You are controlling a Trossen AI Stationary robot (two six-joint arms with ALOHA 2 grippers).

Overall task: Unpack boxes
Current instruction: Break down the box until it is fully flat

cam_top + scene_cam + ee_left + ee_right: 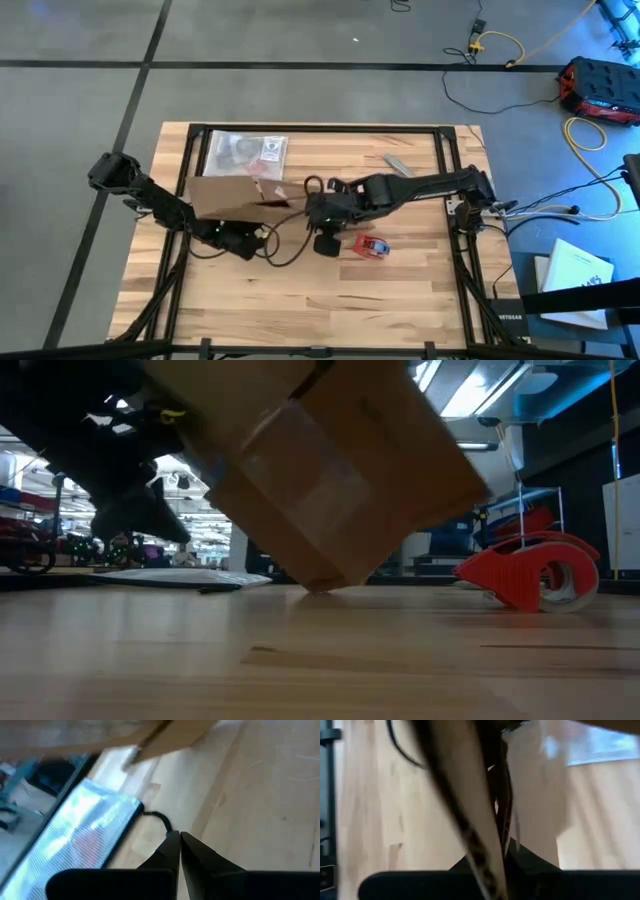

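Evidently the step in hand is tipping or lifting the cardboard box [232, 196] to open it or get at its contents, and the right gripper [318, 212] does the work: its fingers are fully closed and, in its own wrist view, a thin cardboard edge [465, 820], most likely a flap, appears pinched between them. The box sits at the table's [420, 290] middle-left, tilted so that in the low view only one lower corner [322, 585] touches the wood. The left gripper [179, 840] hovers just beside the box's near side with its fingers pressed together and nothing between them. To do this step well, the right arm would do best to move slowly and keep its pinch square on the flap, since thin card can tear or slip out; the left gripper could steady the box's body so it pivots rather than slides toward the red tape dispenser [372, 244] nearby. Whether anything remains inside the box cannot be told, as its interior is hidden in every view. A clear plastic bag [248, 152] lies flat beyond the box, holding what looks like dark and reddish items.
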